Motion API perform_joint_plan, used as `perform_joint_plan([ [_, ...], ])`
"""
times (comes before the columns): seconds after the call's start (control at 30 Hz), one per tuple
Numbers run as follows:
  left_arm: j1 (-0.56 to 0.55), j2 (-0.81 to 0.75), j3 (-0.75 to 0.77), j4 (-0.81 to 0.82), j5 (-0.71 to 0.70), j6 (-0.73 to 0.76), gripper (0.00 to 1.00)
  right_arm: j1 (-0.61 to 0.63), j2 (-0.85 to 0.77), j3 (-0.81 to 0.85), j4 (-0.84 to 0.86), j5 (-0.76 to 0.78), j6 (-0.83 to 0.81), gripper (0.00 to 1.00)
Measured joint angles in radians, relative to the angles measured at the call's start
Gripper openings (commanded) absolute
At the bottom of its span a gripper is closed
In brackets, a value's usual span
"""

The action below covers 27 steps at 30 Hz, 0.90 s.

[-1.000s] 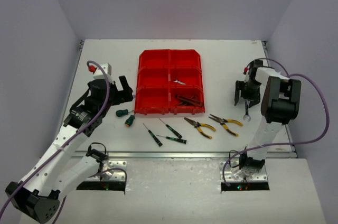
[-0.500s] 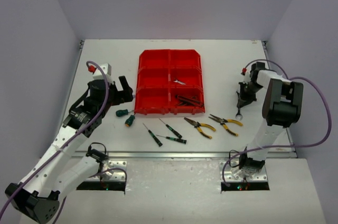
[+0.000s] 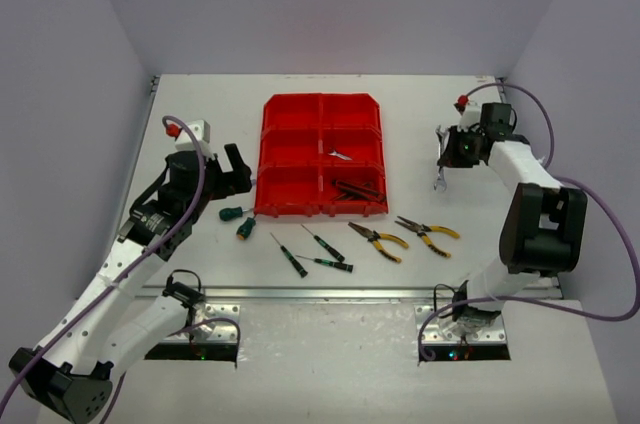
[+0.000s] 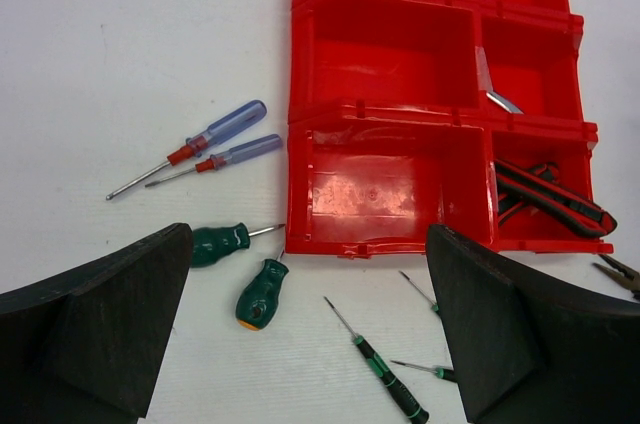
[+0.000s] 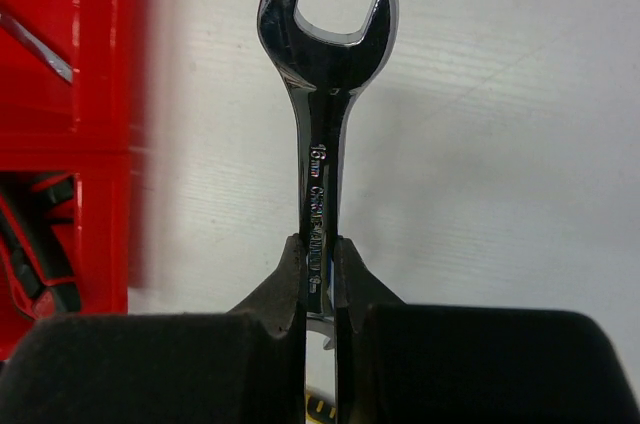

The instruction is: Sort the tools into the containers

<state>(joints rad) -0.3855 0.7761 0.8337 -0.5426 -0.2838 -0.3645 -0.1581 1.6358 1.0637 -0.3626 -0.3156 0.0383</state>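
Observation:
My right gripper (image 3: 446, 156) (image 5: 318, 254) is shut on the shaft of a small silver wrench (image 3: 439, 178) (image 5: 320, 94), held above the table to the right of the red containers (image 3: 268, 116) (image 4: 370, 184). The bin's near-right compartment holds red/black pliers (image 3: 355, 190) (image 4: 545, 199), and the middle-right one another silver wrench (image 3: 340, 155) (image 4: 495, 94). My left gripper (image 3: 226, 170) (image 4: 308, 244) hangs open over the bin's near-left corner. Below it lie two stubby green screwdrivers (image 4: 218, 244) (image 4: 262, 292) and two blue-handled ones (image 4: 215, 134).
In front of the bin lie three thin green/black screwdrivers (image 3: 290, 256) (image 3: 323, 242) (image 3: 325, 264) and two yellow-handled pliers (image 3: 378, 240) (image 3: 428, 232). The table's near edge runs just behind the arm bases.
My right gripper closed on the wrench lying at the right, lifted it off the table and carried it back and leftward. The left arm has not moved.

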Motion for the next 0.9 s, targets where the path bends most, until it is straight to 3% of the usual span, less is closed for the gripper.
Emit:
perform_joint_plan([
  [0.17, 0.0, 0.0, 0.0, 0.0, 0.0, 0.0, 1.0, 0.138, -0.027, 0.037, 0.066, -0.027, -0.108, 0.02],
  [0.33, 0.0, -0.004, 0.0, 0.0, 0.0, 0.0, 1.0, 0.319, 0.083, 0.263, 0.095, -0.141, -0.245, 0.02],
  [0.53, 0.0, -0.009, 0.0, 0.0, -0.003, 0.0, 1.0, 0.37, 0.276, 0.527, 0.082, -0.244, -0.364, 0.03],
  [0.73, 0.0, -0.002, 0.0, 0.0, -0.013, 0.0, 1.0, 0.423, 0.377, 0.568, 0.055, -0.281, -0.41, 0.07],
  [0.83, 0.0, -0.001, 0.0, 0.0, -0.017, 0.0, 1.0, 0.441, 0.386, 0.566, 0.031, -0.297, -0.422, 0.16],
  [0.9, 0.0, 0.0, 0.0, 0.0, -0.02, 0.0, 1.0, 0.446, 0.387, 0.562, 0.025, -0.306, -0.432, 0.32],
])
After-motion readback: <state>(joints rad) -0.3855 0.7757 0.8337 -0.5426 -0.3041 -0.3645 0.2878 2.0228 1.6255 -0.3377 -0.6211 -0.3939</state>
